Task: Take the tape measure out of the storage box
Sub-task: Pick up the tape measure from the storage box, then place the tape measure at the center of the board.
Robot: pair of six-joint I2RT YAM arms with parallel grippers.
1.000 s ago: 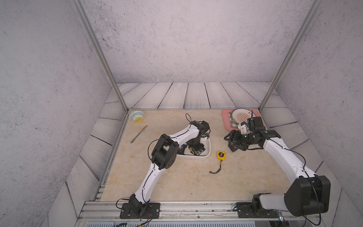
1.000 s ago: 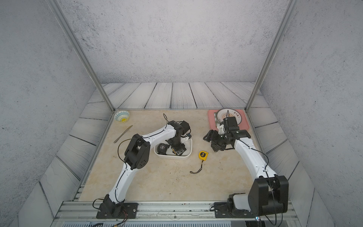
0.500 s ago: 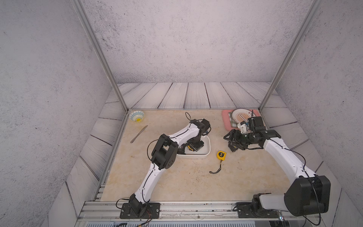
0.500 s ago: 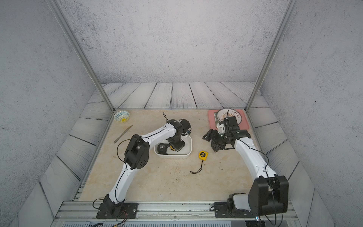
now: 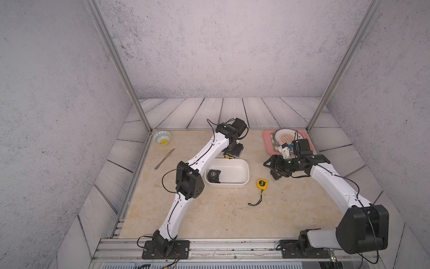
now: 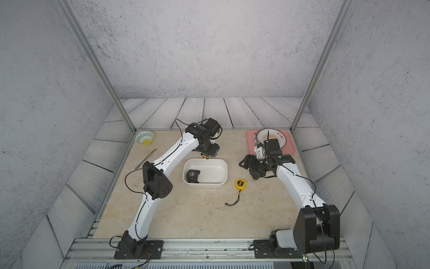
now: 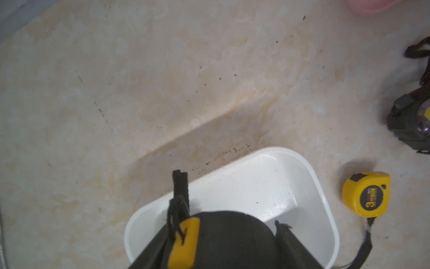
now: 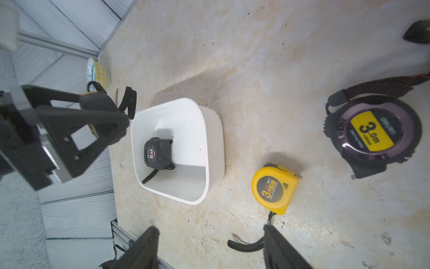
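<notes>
Now the lift-out is in hand: a black tape measure with a yellow lock (image 7: 223, 235) is clamped between the left jaws and held aloft at the far rim of the storage box (image 5: 235, 171). Whether it hangs over that rim or just past it cannot be told. The right jaws are seen standing apart with nothing between them, hovering over the tabletop (image 5: 209, 209) near a round black tape measure (image 8: 372, 132). A yellow tape measure (image 5: 262, 183) is laid just beside the box, its strap trailing. One more black tape measure (image 5: 214, 176) is seen lying inside the box, at one end.

By the look of it, the extraction is nearly done. What is called for next is a carry clear of the white walls to the right jaws, then their closing on the tape measure and a release by the left, with the loose strap kept off the rim.

The tabletop is seen to be beige, marbled and flecked with dark specks. A patterned bowl (image 5: 162, 137), a knife (image 5: 165, 158) and a pink tray (image 5: 267, 144) carrying a plate (image 5: 282, 137) are set toward the far edge. All is enclosed by grey textured walls, plank-patterned panels and aluminium posts.
</notes>
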